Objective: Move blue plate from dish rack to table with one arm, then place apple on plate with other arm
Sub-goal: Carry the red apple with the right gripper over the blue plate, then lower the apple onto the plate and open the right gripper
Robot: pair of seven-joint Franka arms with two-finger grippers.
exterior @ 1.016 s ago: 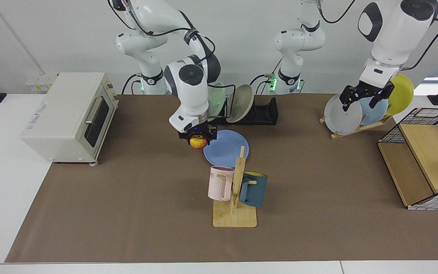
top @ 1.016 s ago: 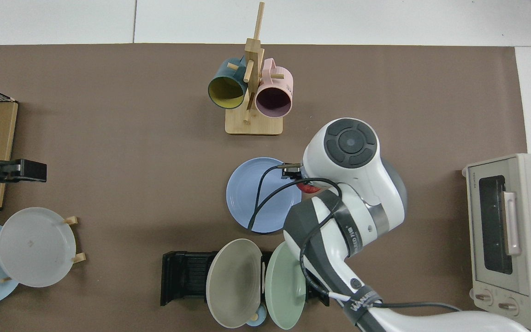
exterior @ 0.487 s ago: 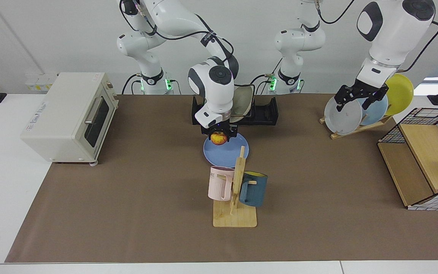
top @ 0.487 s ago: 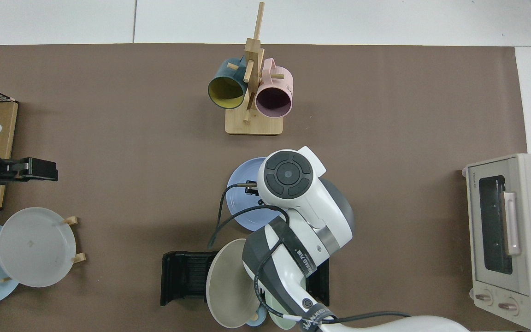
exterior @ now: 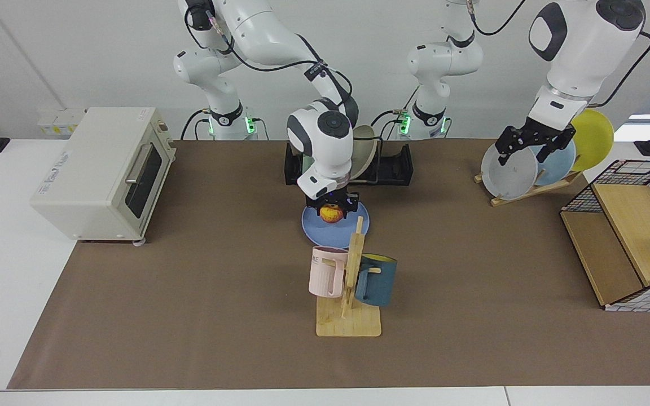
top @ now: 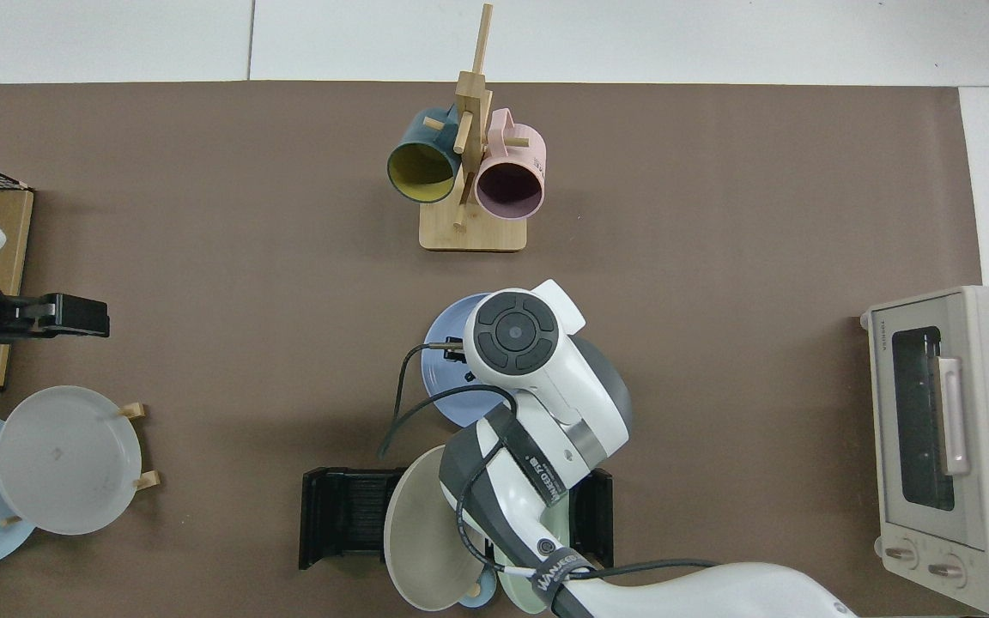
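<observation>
White right arm bent down over blue plate [exterior: 325, 226], right hand [exterior: 332, 211] pointing down, clenched on apple [exterior: 331, 213] just above plate centre. Blue plate flat on table [exterior: 189, 293], between dish rack [exterior: 392, 166] and mug tree [exterior: 350, 282]. Left arm waits beyond plate's far side, left hand [exterior: 532, 148] spread, empty, at wooden plate stand [exterior: 528, 192]. Brown mat covers table; toaster oven [exterior: 105, 169] well apart.

Right hand [exterior: 332, 212] closed on the apple [exterior: 332, 213] just over the blue plate [exterior: 325, 226]; left hand [exterior: 531, 148] idle by grey plate [exterior: 506, 171].
</observation>
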